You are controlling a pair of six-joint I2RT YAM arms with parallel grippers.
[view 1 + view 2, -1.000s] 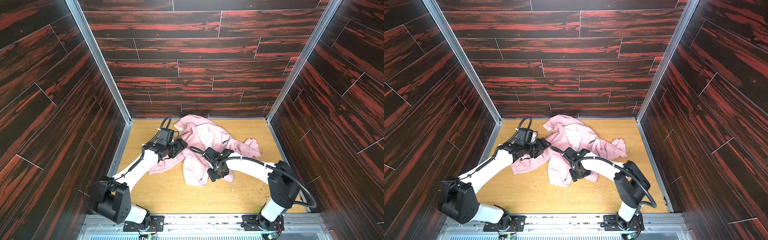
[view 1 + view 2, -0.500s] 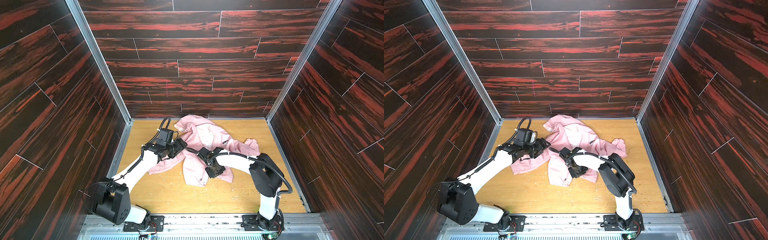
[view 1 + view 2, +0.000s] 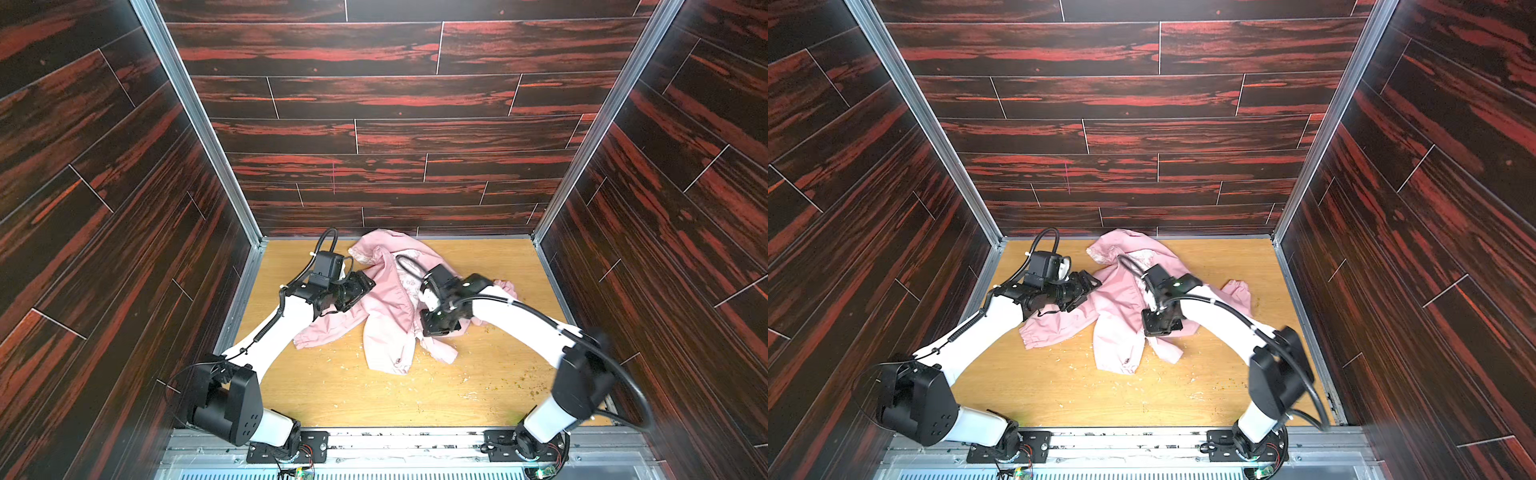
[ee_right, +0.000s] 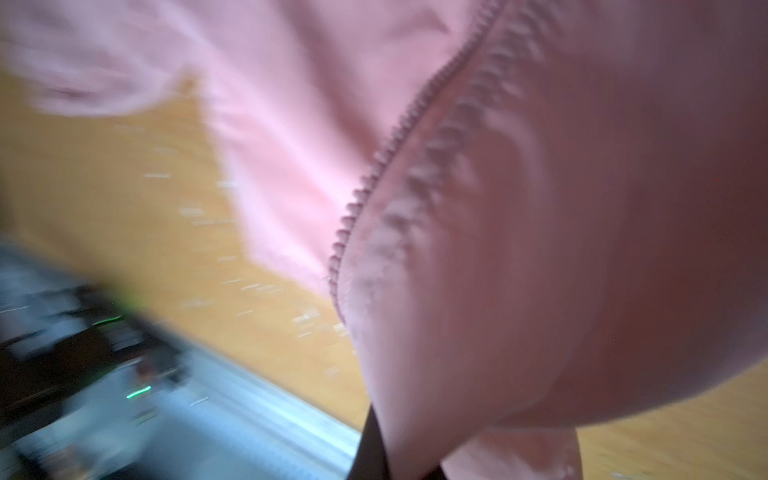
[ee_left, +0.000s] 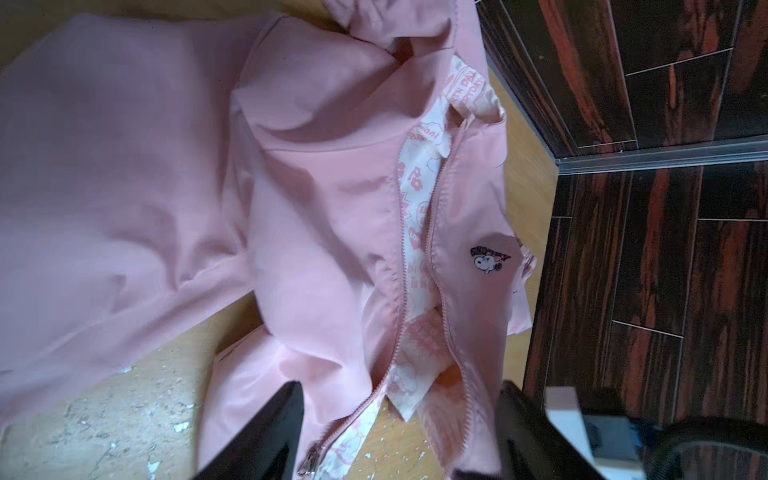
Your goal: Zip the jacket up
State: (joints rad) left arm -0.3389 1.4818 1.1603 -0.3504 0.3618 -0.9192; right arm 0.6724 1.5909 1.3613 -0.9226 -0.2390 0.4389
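Closed since a second ago: right gripper [image 3: 438, 329], clamped on crumpled light-pink thin-fabric hooded jacket [image 3: 386, 307] beside toothed zipper edge [image 4: 374, 183]; left gripper [image 5: 397, 386] spread apart.

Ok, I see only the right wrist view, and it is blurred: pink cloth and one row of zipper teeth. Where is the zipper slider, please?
Observer: In the left wrist view the slider sits at the lower end of the jacket front, close beside one finger of the left pincer.
Operator: Does the left pincer grip it?
Observer: No. The left pincer is open; its fingers stand apart, one on each side of the zipper's lower end.
Operator: Is any part of the zipper closed?
Observer: Not in that view. The two tooth rows lie apart, and printed lining shows between them.
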